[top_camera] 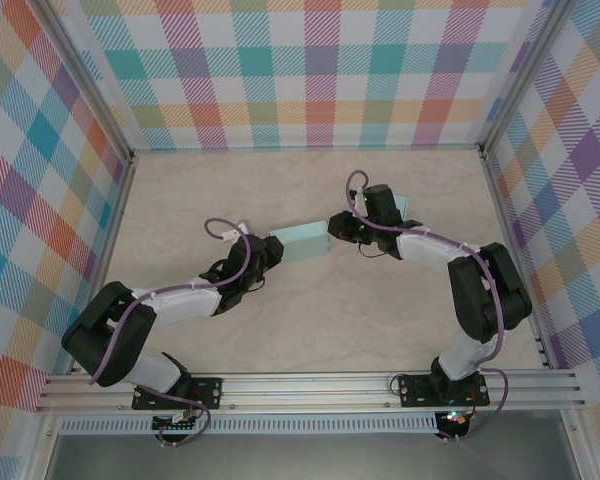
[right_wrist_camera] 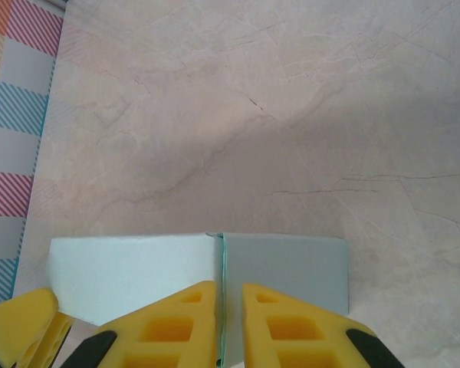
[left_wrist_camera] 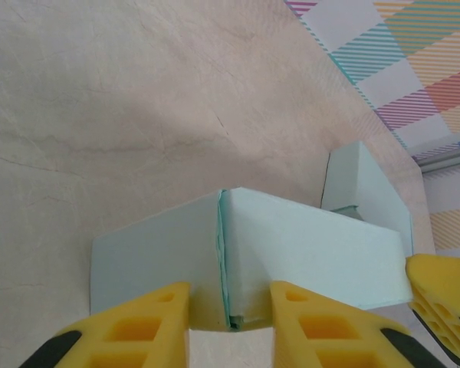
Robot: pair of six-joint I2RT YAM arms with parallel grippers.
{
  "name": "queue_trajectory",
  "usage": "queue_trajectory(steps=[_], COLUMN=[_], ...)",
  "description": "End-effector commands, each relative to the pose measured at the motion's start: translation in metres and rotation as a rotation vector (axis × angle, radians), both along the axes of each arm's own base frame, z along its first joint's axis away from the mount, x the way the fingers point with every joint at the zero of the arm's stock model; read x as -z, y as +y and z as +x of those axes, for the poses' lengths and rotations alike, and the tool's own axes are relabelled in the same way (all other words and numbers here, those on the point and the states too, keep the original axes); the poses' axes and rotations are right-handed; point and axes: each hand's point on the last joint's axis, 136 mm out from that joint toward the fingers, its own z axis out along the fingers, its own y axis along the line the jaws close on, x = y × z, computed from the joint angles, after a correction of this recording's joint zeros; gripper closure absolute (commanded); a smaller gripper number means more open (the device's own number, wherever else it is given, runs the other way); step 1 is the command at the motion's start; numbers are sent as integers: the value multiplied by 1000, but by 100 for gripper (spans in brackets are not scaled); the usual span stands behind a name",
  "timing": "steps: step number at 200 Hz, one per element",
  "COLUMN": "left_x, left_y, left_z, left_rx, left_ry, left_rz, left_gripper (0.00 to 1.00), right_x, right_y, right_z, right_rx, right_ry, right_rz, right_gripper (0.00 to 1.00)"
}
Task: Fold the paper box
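paper box [top_camera: 300, 243] is mid-desk [top_camera: 280, 330], lying between the two arms with one end toward each.

left gripper [left_wrist_camera: 230, 287]: jaws part open on either side of an upright seam ridge where two box panels meet. The jaws stand apart around the card, not gripping it yet. My read is that it's about to pin the fold so the crease doesn't spring open.

right gripper [right_wrist_camera: 228, 287]: jaws nearly together, grasping a thin card edge at the seam between a lighter panel and a shaded one, on the opposite side of the box. Probably the same job: hold the joint and set the crease.

Why bring both in (a guess): the desk is smooth and the box is light, so one grip alone would shove it around. Opposed grips brace each other. Each wrist view catches the other arm's yellow tip just beside the box, so the two grippers are close together.

Container: the box is one of two. Only its outer faces show and the interior is hidden, so I can't tell if anything is inside.

The walls are up and the shape already reads as a box, so the fold looks well along. A separate box [left_wrist_camera: 364, 184] of the same pale card stands behind the main body.
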Motion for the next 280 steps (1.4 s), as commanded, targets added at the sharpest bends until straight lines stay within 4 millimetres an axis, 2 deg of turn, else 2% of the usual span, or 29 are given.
queue_trajectory(steps=[1, 30, 60, 85, 124, 153, 169, 184, 222, 238, 249, 261, 280], left_x=[65, 40, 25, 18, 10, -4, -16, -28, -64, -86, -101, -114, -119], left_y=[50, 45, 38, 34, 32, 28, 25, 23, 15, 15, 14, 10, -12], left_z=[-35, -25, -19, -15, -12, -9, -6, -4, 2, 4, 7, 9, 10], left_rx=[-51, -33, -11, 3, 8, 20, 26, 37, 84, 116, 170, 256, 509], left_ry=[232, 178, 148, 133, 117, 89, 63, 38, -28, -84, -137, -191, -296], left_rz=[247, 253, 250, 244, 241, 229, 218, 213, 227, 278, 364, 488, 698], left_gripper=[81, 79, 78, 77, 75, 64, 54, 43, 23, 20, 19, 18, 19], right_x=[82, 57, 22, -7, -39, -66, -78, -88, -109, -118, -124, -130, -137], right_y=[-45, -33, -24, -19, -18, -22, -25, -29, -44, -52, -60, -69, -84], right_z=[-53, -39, -20, -5, 10, 15, 14, 10, -6, -17, -25, -35, -50], right_rx=[43, 31, 19, 20, 27, 40, 45, 47, 64, 75, 88, 107, 139], right_ry=[299, 246, 167, 99, 24, -43, -75, -102, -174, -204, -223, -242, -268], right_rz=[-244, -190, -156, -149, -160, -167, -169, -176, -197, -204, -216, -233, -258], right_gripper=[84, 81, 73, 63, 44, 28, 21, 19, 10, 5, 0, 0, 0])
